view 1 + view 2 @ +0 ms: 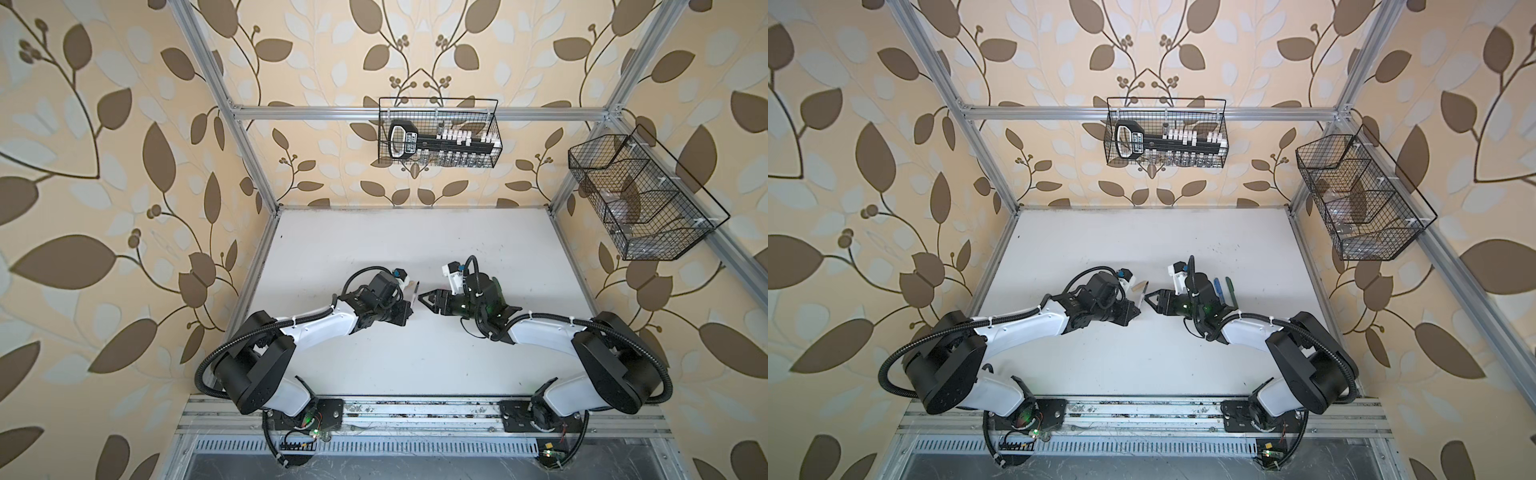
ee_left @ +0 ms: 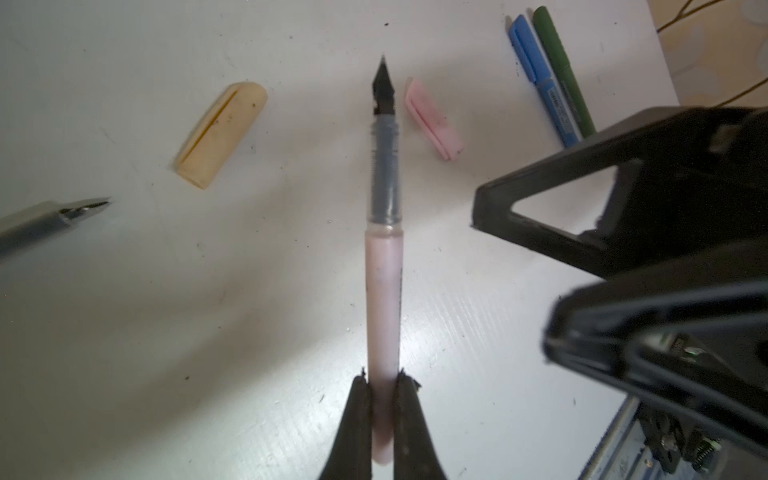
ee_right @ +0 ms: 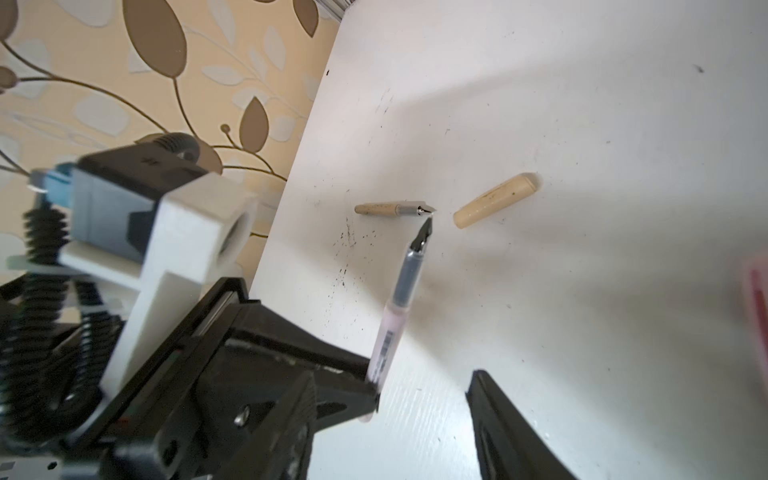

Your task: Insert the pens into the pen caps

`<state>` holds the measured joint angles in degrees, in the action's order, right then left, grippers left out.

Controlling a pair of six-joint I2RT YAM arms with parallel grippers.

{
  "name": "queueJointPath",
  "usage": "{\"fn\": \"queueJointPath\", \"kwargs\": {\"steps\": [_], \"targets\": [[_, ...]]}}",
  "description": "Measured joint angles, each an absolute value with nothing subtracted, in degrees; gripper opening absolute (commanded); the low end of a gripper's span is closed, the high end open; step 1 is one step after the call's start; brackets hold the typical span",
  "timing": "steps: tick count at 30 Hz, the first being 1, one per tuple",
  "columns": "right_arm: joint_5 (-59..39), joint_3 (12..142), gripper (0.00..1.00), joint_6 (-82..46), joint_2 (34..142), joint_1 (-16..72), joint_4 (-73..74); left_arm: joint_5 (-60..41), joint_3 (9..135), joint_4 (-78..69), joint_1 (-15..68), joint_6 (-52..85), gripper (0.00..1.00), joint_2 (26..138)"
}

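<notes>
My left gripper (image 2: pixel 383 380) is shut on the rear end of a whitish-pink pen (image 2: pixel 382 291), which is lifted off the table with its dark tip pointing away. A pink cap (image 2: pixel 434 118) lies just beside that tip, and a tan cap (image 2: pixel 220 135) on the other side. An uncapped tan pen (image 3: pixel 390 209) rests on the table near the tan cap (image 3: pixel 496 199). My right gripper (image 3: pixel 415 386) stands open and empty, facing the left gripper (image 1: pixel 409 309) closely. A blue pen (image 1: pixel 1219 287) and a dark green pen (image 1: pixel 1230 289), both with caps on, lie side by side behind the right arm.
The white table (image 1: pixel 415 365) ends in an aluminium frame at the front. A wire basket (image 1: pixel 438 133) with tools hangs on the back wall and another wire basket (image 1: pixel 640 199) on the right frame, both well above the table.
</notes>
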<state>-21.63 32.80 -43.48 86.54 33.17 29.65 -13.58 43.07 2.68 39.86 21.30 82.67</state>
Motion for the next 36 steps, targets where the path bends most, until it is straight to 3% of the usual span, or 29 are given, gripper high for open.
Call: {"fn": "queueJointPath", "kwargs": {"steps": [12,16,21,22,24,26,28,31,36], "targets": [[-24.7,33.8,0.49,-47.5,92.4,33.2,38.7,-15.0,42.9,2.7,40.6,21.3,0.0,79.7],[-26.0,33.8,0.23,-49.4,93.1,33.2,42.0,-15.0,42.9,2.7,40.7,21.3,0.0,79.7],[-27.7,34.0,0.0,-51.1,93.6,33.3,44.6,-14.9,42.7,2.8,41.3,21.4,0.0,79.1],[-27.8,34.0,0.0,-51.0,93.6,33.3,44.7,-14.9,42.5,2.7,41.2,21.4,0.03,78.9],[-28.3,34.1,0.0,-51.1,93.6,33.2,44.8,-14.6,42.1,2.7,41.2,21.4,0.34,78.1],[-28.5,34.1,0.0,-50.9,93.1,33.0,44.5,-14.5,41.7,2.7,41.3,22.0,0.42,77.1],[-28.4,33.9,0.0,-50.7,91.5,32.5,43.5,-14.4,41.3,1.8,41.3,22.9,0.61,75.9],[-27.8,32.5,0.0,-49.9,86.9,31.7,43.1,-15.2,40.6,-0.9,40.8,24.3,0.69,74.4],[-26.1,27.6,0.0,-49.4,78.3,31.2,44.1,-18.8,40.0,-6.6,39.7,25.6,0.69,74.5]]}}
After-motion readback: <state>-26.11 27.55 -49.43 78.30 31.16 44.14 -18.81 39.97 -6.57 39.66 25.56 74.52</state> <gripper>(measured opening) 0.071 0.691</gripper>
